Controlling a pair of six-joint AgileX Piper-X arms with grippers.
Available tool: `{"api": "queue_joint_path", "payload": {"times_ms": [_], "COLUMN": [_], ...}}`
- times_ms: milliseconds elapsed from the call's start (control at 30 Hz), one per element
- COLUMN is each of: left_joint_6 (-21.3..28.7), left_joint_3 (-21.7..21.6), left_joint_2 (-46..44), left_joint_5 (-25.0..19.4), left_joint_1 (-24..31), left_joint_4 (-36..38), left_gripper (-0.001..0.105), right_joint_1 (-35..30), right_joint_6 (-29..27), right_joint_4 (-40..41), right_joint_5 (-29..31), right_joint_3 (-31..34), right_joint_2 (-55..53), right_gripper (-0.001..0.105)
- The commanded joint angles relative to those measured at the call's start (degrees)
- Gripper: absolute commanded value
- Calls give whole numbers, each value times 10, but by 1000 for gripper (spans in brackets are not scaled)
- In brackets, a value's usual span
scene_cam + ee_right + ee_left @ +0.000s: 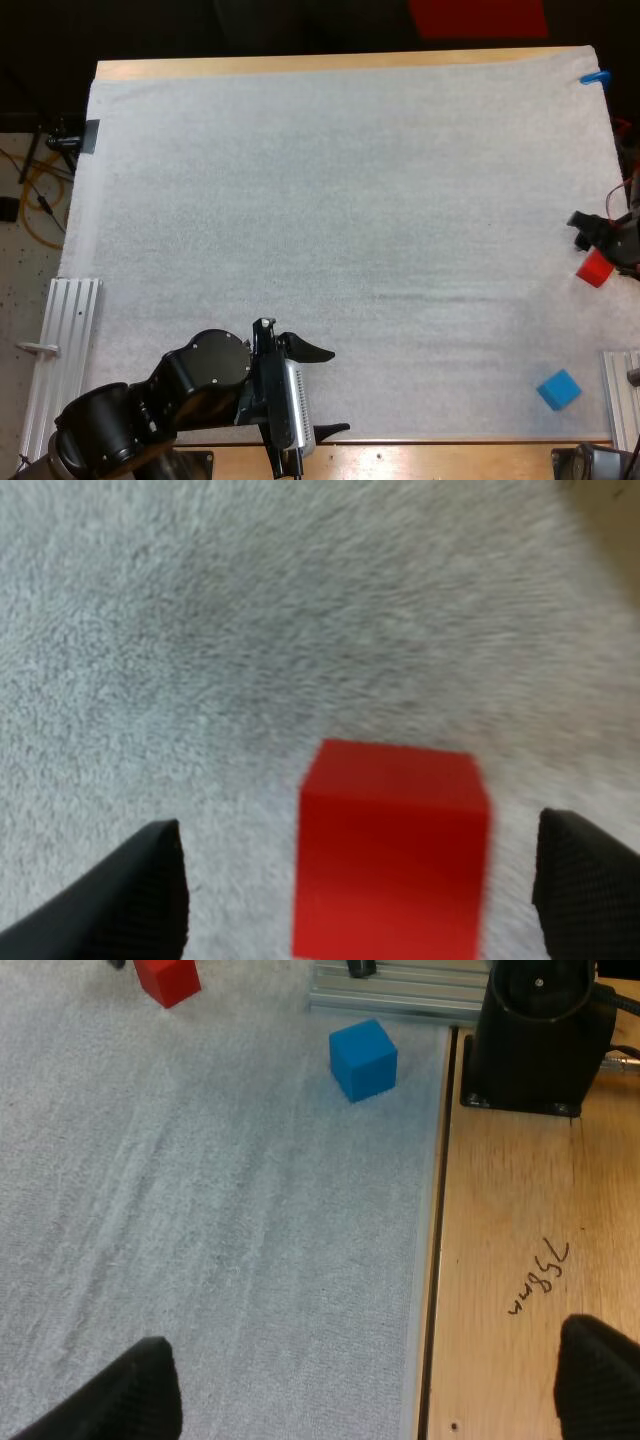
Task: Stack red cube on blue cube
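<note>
The red cube (594, 267) sits on the white mat at the far right edge. My right gripper (598, 242) hovers right at it. In the right wrist view the red cube (388, 845) lies between the two black fingers (150, 895), which stand apart with mat showing on both sides, so my right gripper (365, 905) is open around it. The blue cube (558, 389) rests near the front right corner of the mat, apart from the red one. My left gripper (326, 392) is open over the mat's front edge, holding nothing. From there the blue cube (362, 1058) and red cube (167, 978) lie far to the right.
Metal rails flank the mat at the front left (62, 350) and front right (622, 395). The right arm's black base (540, 1030) stands on bare wood beside the blue cube. The white mat (340, 200) stretches wide between the arms.
</note>
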Motion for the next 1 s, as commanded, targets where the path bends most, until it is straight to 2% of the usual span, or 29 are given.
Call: {"api": "queue_joint_path", "payload": {"times_ms": [0,200,267,333,367,433,533,833,967], "left_joint_6": [-4,-4,-4,-4,-4,-4,-4,-8,-12], "left_joint_3": [-3,-3,-3,-3,-3,-3,-3,-3,-3], "left_joint_2": [-1,-1,-1,-1,-1,-1,-1,-1,-1], "left_joint_5": [-6,-6,-6,-6,-6,-6,-6,-10,-10], "left_joint_1": [-3,-3,-3,-3,-3,-3,-3,-3,-3], "left_joint_4": [-8,-8,-8,-8,-8,-8,-8,-8,-8], "left_gripper": [73,73,73,73,73,73,73,73,73], "right_joint_1": [-3,-3,-3,-3,-3,-3,-3,-3,-3], "right_joint_6": [-4,-2,-2,-3,-5,-11,-19,-90,-91], "right_joint_4": [-12,-10,-11,-8,-8,-6,6,126,177], "right_joint_5": [-17,-8,-8,-8,-8,-8,-4,-1,-1], "right_joint_3": [-4,-4,-4,-6,-6,-8,-15,-24,-23], "right_joint_2": [13,56,62,59,58,46,22,-118,-189], "right_gripper": [69,68,63,42,36,16,4,3,3]}}
